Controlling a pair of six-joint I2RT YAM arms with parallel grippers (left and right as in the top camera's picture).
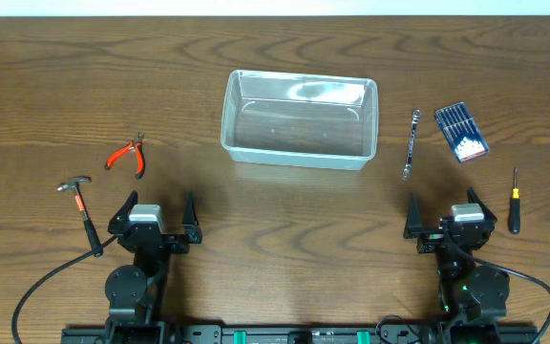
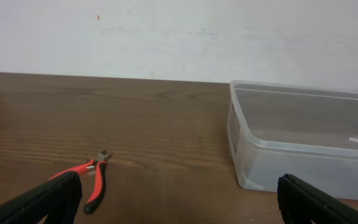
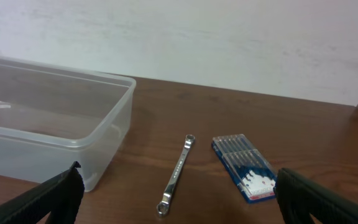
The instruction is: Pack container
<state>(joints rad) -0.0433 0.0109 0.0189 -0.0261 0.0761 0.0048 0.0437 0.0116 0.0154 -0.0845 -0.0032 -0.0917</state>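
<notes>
The clear plastic container (image 1: 299, 118) stands empty at the table's far middle; it also shows in the left wrist view (image 2: 303, 140) and the right wrist view (image 3: 48, 124). Red-handled pliers (image 1: 127, 155) (image 2: 92, 180) and a hammer (image 1: 82, 208) lie at the left. A silver wrench (image 1: 411, 143) (image 3: 176, 174), a blue bit case (image 1: 461, 132) (image 3: 244, 167) and a small screwdriver (image 1: 514, 201) lie at the right. My left gripper (image 1: 156, 218) (image 2: 179, 211) is open and empty near the front edge. My right gripper (image 1: 450, 214) (image 3: 176, 208) is open and empty, short of the wrench.
The wooden table (image 1: 275, 220) runs to a white wall at the back. Cables loop from both arm bases at the front edge.
</notes>
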